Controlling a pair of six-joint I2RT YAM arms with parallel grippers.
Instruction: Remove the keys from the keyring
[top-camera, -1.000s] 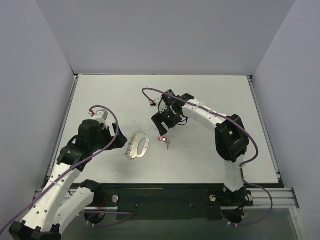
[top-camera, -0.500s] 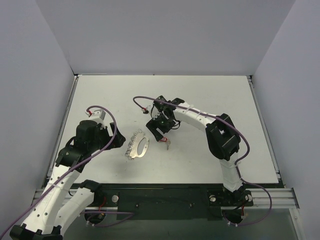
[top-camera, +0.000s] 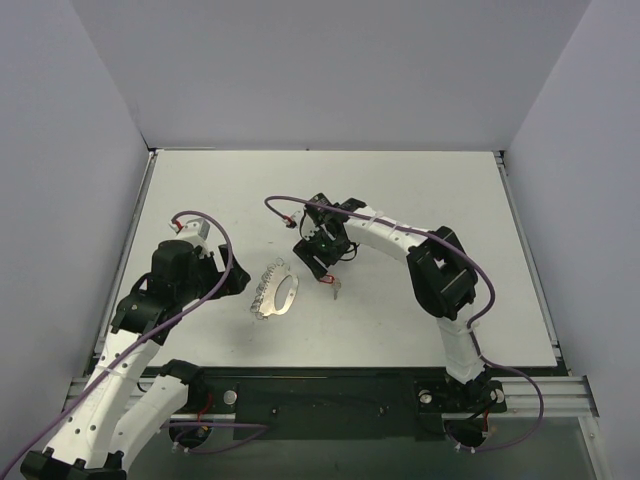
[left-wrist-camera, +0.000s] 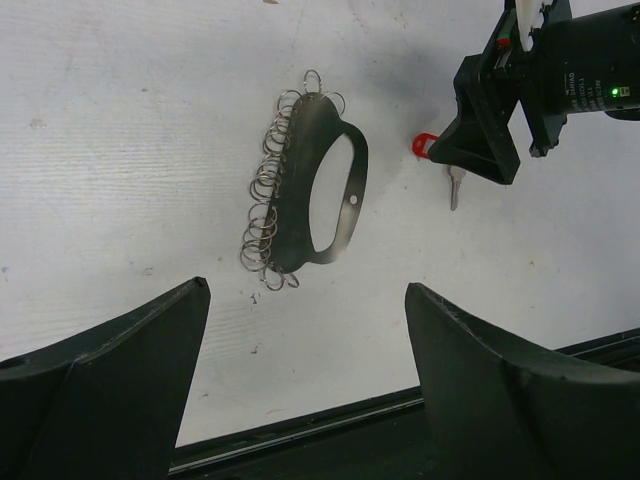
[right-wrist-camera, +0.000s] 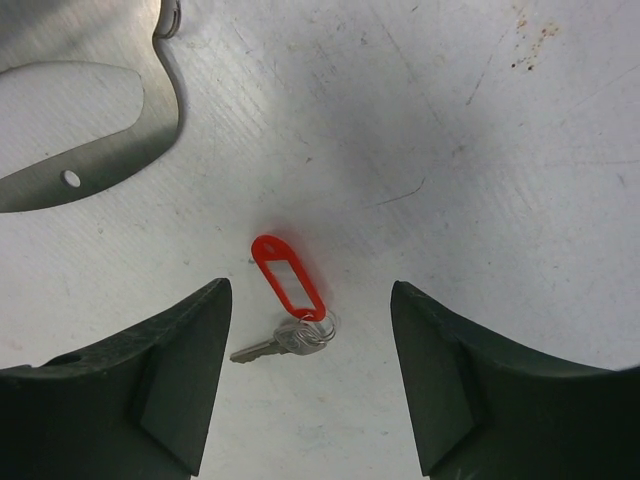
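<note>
Right wrist view: right gripper (right-wrist-camera: 308, 325) has closed in over red-tagged key (right-wrist-camera: 289, 285), now directly below, between spread, empty fingers (right-wrist-camera: 170, 380). Aligned for grasp; fingers already closing.

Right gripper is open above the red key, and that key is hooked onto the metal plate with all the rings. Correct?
Not quite. The right gripper is open above the red key, but the key is not hooked onto the metal ring plate. It lies on the table, apart from the plate. The right wrist view shows bare table between them.
</note>
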